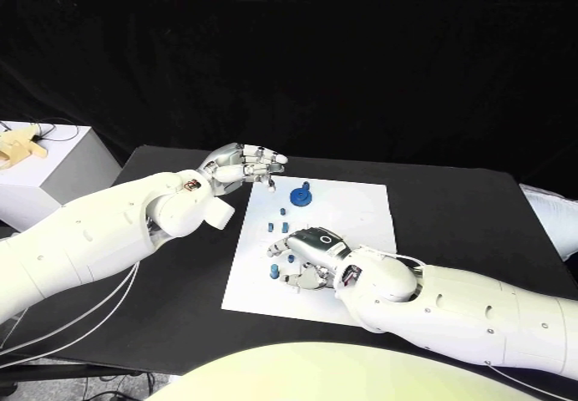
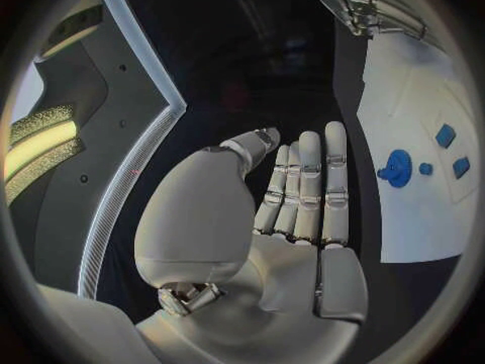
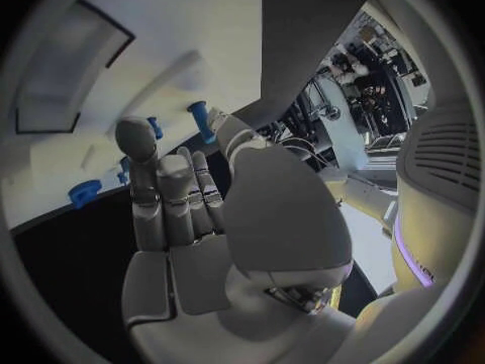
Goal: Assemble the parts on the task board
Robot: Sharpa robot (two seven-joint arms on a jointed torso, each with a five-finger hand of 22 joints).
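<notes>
Item: white task board (image 1: 356, 209) on black bench (image 1: 458, 209), blue parts partly set.

Round blue part (image 1: 300, 197) at board's 12 o'clock; small parts (image 1: 280, 225) toward 9. Left robot hand (image 1: 247, 164) hovers off 11 o'clock corner, fingers straight, holding nothing, probably clearing room. Right robot hand (image 1: 310, 255) works over 7 o'clock parts; grip cannot be told.

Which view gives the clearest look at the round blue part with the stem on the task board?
The left wrist view: the round blue part lies unobstructed on the task board, disc and stem distinct. The head view shows it smaller, beside the left hand. In the right wrist view I cannot identify it with confidence.
</notes>
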